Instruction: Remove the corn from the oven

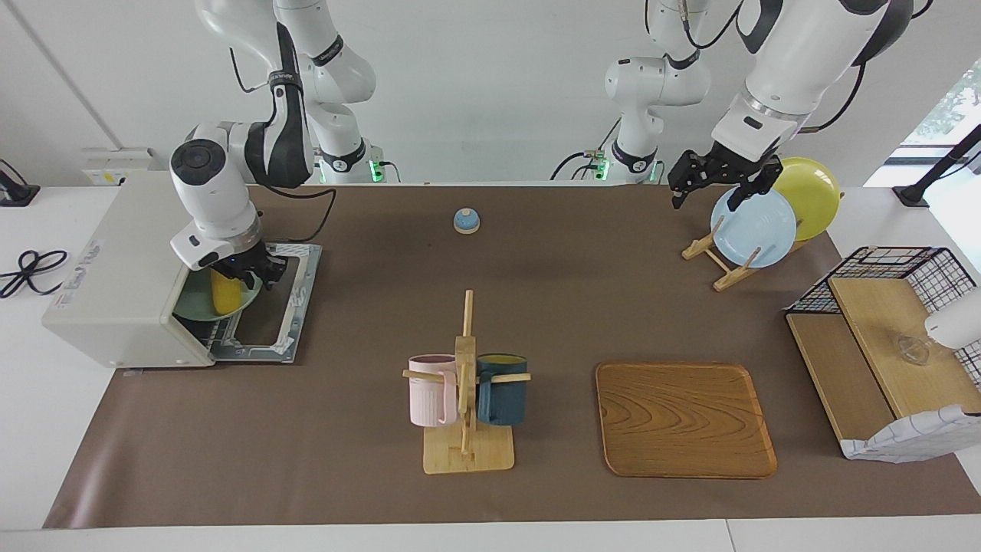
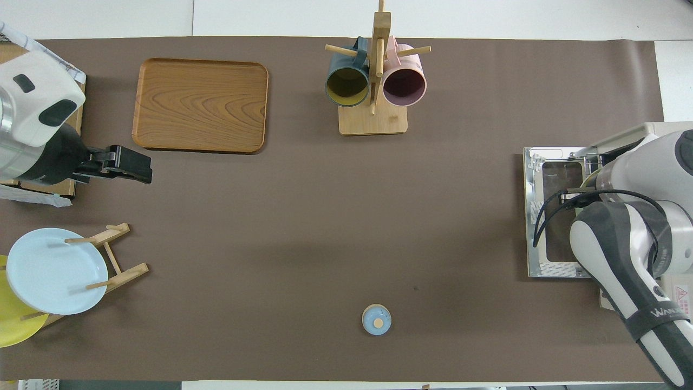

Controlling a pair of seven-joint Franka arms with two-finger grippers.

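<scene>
Yellow and glossy, the corn [image 1: 224, 292] lies on a green plate [image 1: 191, 305] in the mouth of the oven [image 1: 123, 284], whose door [image 1: 270, 307] is folded down flat onto the mat. You should expect it to be light and stiff but slick, and its taper will likely squirt it out of a pinch near either end; take it across the thick middle, squarely. The plate under it looks free to slide on the rack, so lift straight up before pulling clear.

Your right gripper [image 1: 247, 270] is down at the oven opening, right over the upper end of the cob, wrist pointing steeply downward from an elbow bent above the oven's top. Whether its fingers are on the corn or merely closing toward it, I cannot tell. Your left gripper [image 1: 709, 180] waits with fingers spread, high over the mat between the plate [image 1: 755, 230] rack and the wooden tray.
</scene>
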